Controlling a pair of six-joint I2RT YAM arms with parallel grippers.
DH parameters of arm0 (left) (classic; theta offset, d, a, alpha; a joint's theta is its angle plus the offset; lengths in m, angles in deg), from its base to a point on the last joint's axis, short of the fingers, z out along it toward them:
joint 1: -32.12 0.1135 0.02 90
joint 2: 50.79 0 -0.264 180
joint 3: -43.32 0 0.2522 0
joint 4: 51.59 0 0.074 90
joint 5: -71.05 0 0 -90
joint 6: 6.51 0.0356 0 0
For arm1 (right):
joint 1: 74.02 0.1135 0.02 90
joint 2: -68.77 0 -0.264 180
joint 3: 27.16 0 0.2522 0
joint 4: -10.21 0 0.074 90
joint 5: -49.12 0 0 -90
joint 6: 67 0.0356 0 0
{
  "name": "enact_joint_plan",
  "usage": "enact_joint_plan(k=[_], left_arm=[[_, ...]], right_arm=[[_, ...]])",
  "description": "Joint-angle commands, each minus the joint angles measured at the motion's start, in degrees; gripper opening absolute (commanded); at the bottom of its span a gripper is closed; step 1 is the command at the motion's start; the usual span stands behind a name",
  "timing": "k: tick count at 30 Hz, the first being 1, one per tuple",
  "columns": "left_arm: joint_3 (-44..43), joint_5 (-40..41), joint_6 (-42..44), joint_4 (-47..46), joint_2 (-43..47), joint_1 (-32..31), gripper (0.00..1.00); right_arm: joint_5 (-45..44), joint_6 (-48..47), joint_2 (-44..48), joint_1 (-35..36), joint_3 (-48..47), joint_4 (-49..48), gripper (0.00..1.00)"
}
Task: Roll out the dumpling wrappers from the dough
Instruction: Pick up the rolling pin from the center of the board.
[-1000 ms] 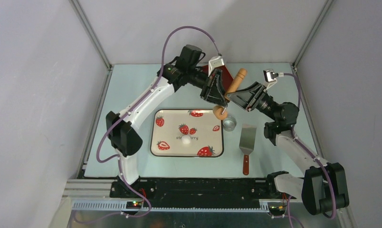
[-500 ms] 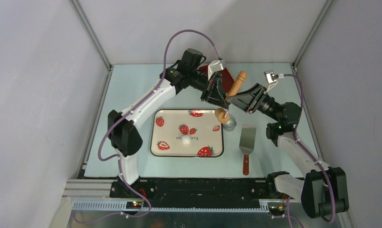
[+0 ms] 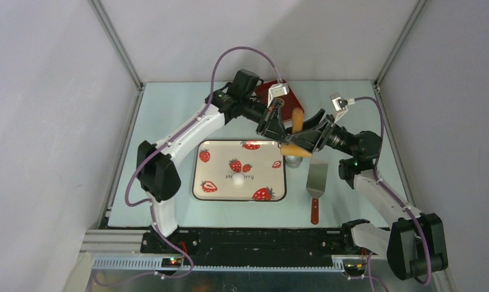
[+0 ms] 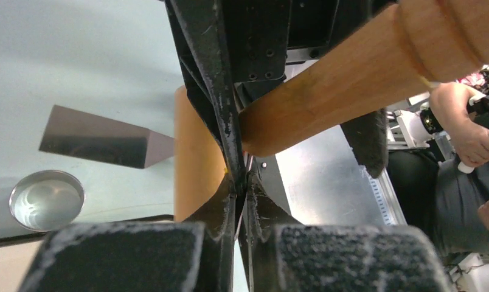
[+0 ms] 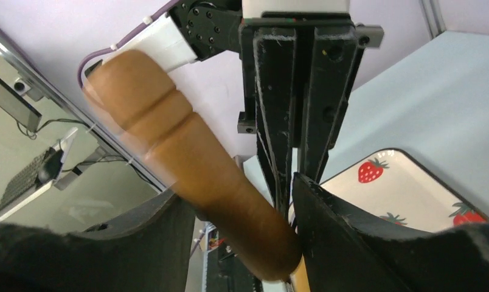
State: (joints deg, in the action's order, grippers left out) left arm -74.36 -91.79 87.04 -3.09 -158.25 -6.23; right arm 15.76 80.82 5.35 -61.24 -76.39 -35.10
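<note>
A wooden rolling pin [image 3: 297, 121] hangs above the table's back middle, between the two grippers. My left gripper [image 3: 283, 132] is shut, with a thin metal rod at the pin's end pinched between its jaws [image 4: 241, 180]. My right gripper [image 3: 307, 137] stands open around the rolling pin [image 5: 199, 158], which touches one finger [image 5: 327, 213] and leaves a gap to the other. The pin looks blurred in the right wrist view. The dough [image 3: 238, 180] is a small white lump on the strawberry tray [image 3: 213, 165]. No dumpling wrappers are in view.
A small silvery cup [image 3: 294, 161] stands just right of the tray, below the grippers. A metal scraper with a red handle [image 3: 316, 182] lies to the right of it. A dark red board [image 3: 267, 91] lies at the back behind the left arm.
The left jaws shut at the pin's lower end. The right jaws then opened wider, and the pin's upper end dropped lower and nearer. Both grippers shifted slightly down.
</note>
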Motion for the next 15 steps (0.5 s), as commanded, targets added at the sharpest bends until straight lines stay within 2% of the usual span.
enact_joint_plan(k=[1,5,6,7,9,13,15], left_arm=[[0.4,-2.21,-3.64,2.7,3.77,-5.6,0.0],[1.04,-0.21,-3.75,2.66,4.23,-5.98,0.0],[1.27,0.44,-3.83,2.68,4.34,-6.05,0.0],[1.44,0.6,-3.88,2.69,4.49,-6.11,0.0],[1.56,0.65,-4.05,2.67,4.46,-6.23,0.0],[1.65,0.31,-4.91,2.77,4.09,-6.29,0.0],[1.97,0.21,-5.09,2.73,3.95,-6.24,0.0]], right_arm=[[-9.42,-6.66,-0.97,0.91,-1.0,-1.95,0.62],[-12.99,-10.54,-0.54,0.91,-1.05,1.79,0.58],[-13.42,-11.51,-0.43,0.97,-1.44,2.79,0.53],[-13.67,-13.2,-0.51,0.94,-1.67,4.66,0.38],[-13.46,-14.44,-0.7,1.04,-1.93,5.2,0.32],[-9.11,-19.63,-0.5,2.54,-1.98,3.89,0.49],[-7.62,-23.86,-0.37,3.18,-1.98,5.34,0.47]])
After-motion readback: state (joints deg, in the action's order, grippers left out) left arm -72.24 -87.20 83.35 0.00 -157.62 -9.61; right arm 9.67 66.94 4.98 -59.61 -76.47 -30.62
